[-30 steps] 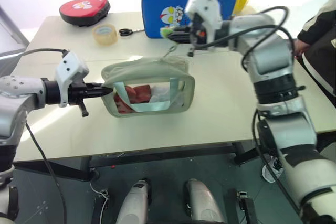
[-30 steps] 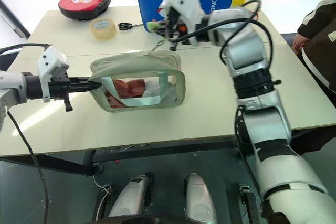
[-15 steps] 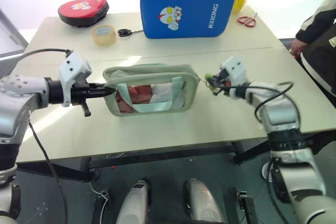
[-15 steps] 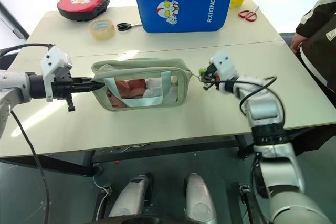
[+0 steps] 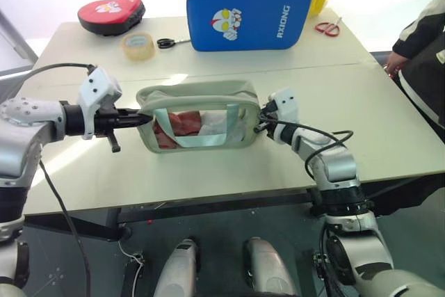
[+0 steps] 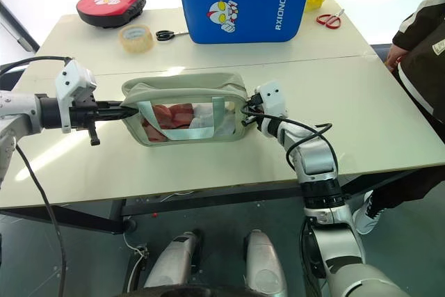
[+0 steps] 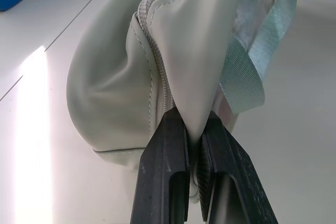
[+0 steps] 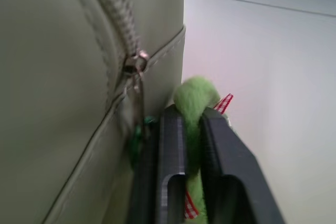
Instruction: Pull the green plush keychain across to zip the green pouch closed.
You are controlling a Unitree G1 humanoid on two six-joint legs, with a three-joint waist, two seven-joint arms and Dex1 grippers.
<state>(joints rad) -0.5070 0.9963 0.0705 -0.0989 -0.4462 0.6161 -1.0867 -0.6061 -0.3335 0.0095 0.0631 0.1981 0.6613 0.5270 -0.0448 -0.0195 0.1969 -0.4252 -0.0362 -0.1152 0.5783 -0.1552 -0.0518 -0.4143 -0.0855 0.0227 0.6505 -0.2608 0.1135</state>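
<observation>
Sage-green boxy pouch [image 5: 198, 115] is pinched taut by the left gripper [image 7: 193, 145], while right gripper [image 8: 192, 129] jaws squeeze its fuzzy lime-green plush keychain [image 8: 197, 103].

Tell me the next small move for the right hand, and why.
Probably open the right hand and back off: the green plush keychain sits between its fingers at the green pouch's end, where the zipper looks fully drawn, while the left hand pinches the opposite end.
</observation>
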